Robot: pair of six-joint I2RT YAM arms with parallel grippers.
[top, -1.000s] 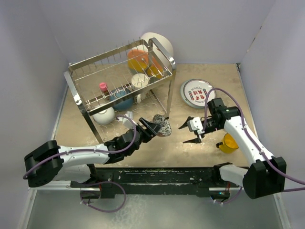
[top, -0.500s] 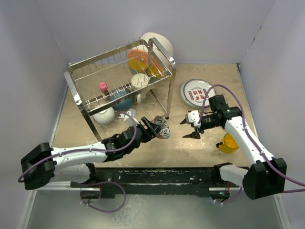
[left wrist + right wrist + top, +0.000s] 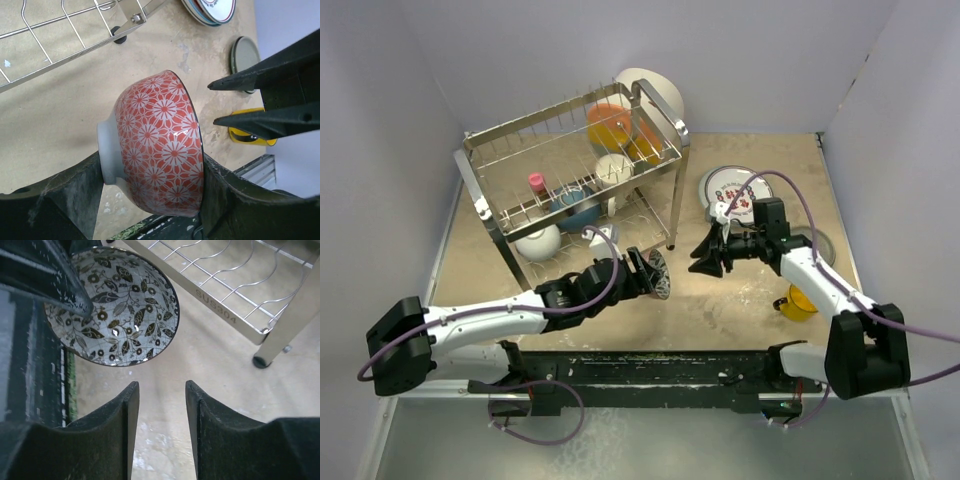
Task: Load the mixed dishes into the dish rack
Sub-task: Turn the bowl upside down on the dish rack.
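My left gripper (image 3: 150,200) is shut on a small patterned bowl (image 3: 160,145), red-flowered outside and grey-leafed inside (image 3: 115,310). It holds the bowl on edge above the table, in front of the dish rack (image 3: 570,160). One finger presses the foot, the other the inside. My right gripper (image 3: 161,385) is open and empty, its tips (image 3: 212,103) just right of the bowl's rim (image 3: 658,275), not touching. A red-lettered plate (image 3: 730,195), a grey plate (image 3: 817,245) and a yellow cup (image 3: 798,300) lie on the table to the right.
The rack holds orange dishes (image 3: 610,125), a cream cup (image 3: 613,170), a pink piece (image 3: 536,182), a dark blue bowl (image 3: 578,210) and a white bowl (image 3: 538,242). A big white plate (image 3: 655,90) leans behind it. The rack's front right leg (image 3: 262,360) stands close to both grippers.
My right gripper has swung left toward the bowl and its fingers have narrowed. The left gripper has turned the bowl more on edge and shifted it slightly.
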